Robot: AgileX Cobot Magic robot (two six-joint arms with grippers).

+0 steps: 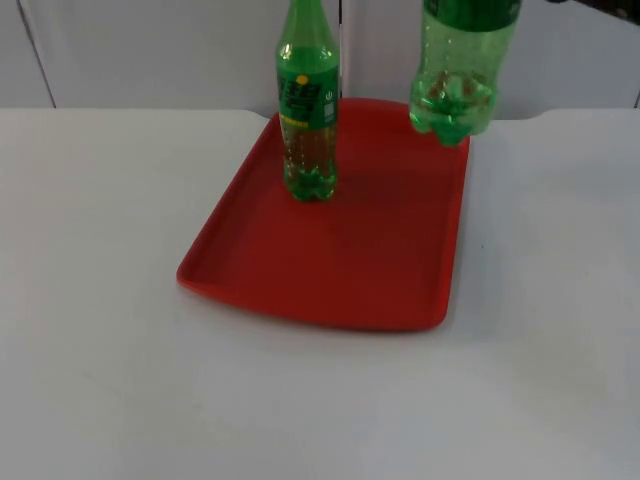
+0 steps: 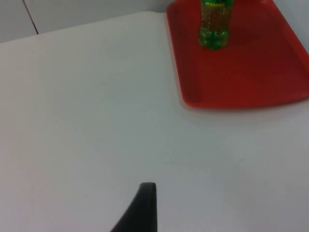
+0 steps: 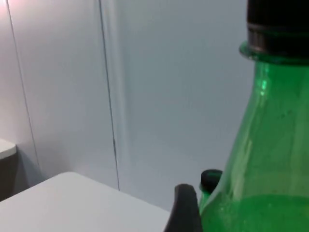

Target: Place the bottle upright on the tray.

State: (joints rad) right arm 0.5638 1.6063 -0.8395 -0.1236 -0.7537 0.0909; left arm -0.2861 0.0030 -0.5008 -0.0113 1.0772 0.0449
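Above red tray [image 1: 330, 270], lifted bottle [image 1: 455, 75], right pincer [image 3: 188, 212] grip unclear, wrist view shows cap

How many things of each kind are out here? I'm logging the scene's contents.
Green plastic bottles: 2, one standing on the tray, one raised above the tray's far right corner.
Red rectangular plastic tray: 1.
Total: 3.

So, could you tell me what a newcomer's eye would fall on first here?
First the red tray on the white table, with a green bottle standing upright at its far left. Next, a second green bottle hanging in the air above the tray's far right corner; the right wrist view shows its shoulder and black cap up close.
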